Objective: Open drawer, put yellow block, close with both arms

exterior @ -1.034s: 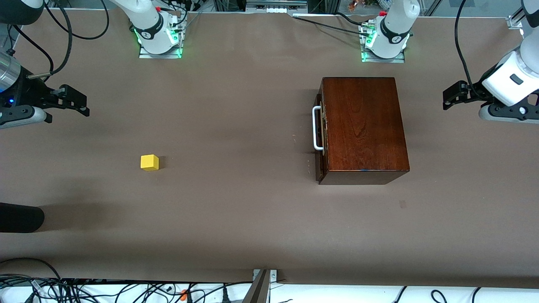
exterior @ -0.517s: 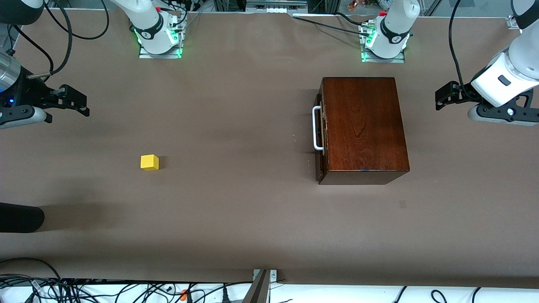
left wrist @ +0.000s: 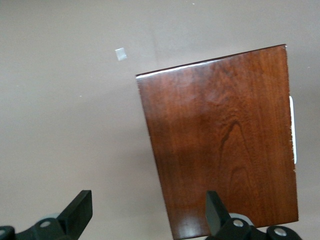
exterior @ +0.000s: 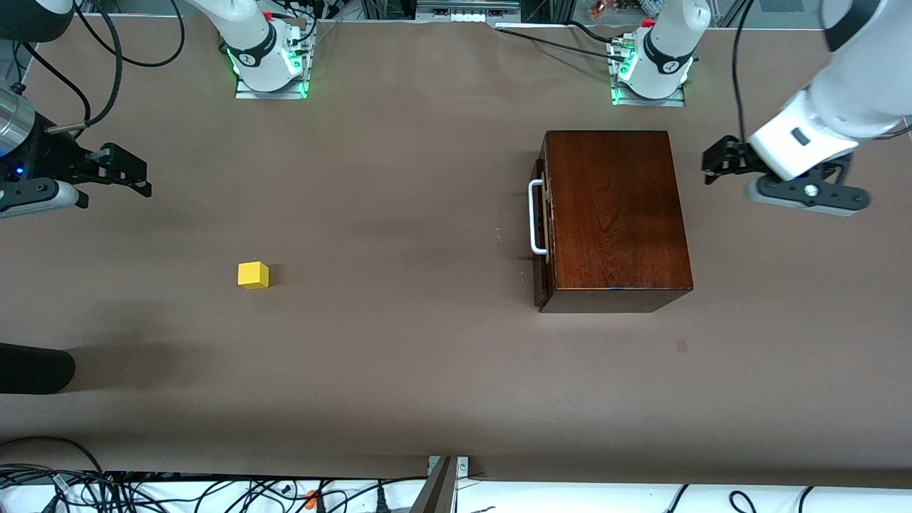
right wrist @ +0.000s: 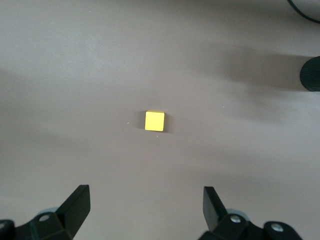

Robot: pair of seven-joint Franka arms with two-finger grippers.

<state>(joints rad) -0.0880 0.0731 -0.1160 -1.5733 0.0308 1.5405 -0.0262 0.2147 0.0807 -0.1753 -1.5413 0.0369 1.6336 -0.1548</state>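
The dark reddish-brown wooden box (exterior: 616, 214) stands toward the left arm's end of the table. Its drawer (exterior: 540, 235) is pushed in, and the white handle (exterior: 534, 218) faces the right arm's end. The yellow block (exterior: 253, 275) lies alone on the table toward the right arm's end. My left gripper (exterior: 712, 162) is open and empty in the air, beside the box's back end. In the left wrist view the box (left wrist: 225, 145) lies under the open gripper (left wrist: 147, 210). My right gripper (exterior: 142, 178) is open and empty, up over the table, with the block (right wrist: 154, 121) ahead of the gripper (right wrist: 145, 205).
A black rounded object (exterior: 32, 369) lies at the table's edge at the right arm's end, nearer to the front camera than the block. A small pale patch (exterior: 682, 346) marks the brown table cover near the box. Cables run along the table's near edge.
My left arm has swung in toward the box from the table's end. The right arm, the block and the box have not moved.
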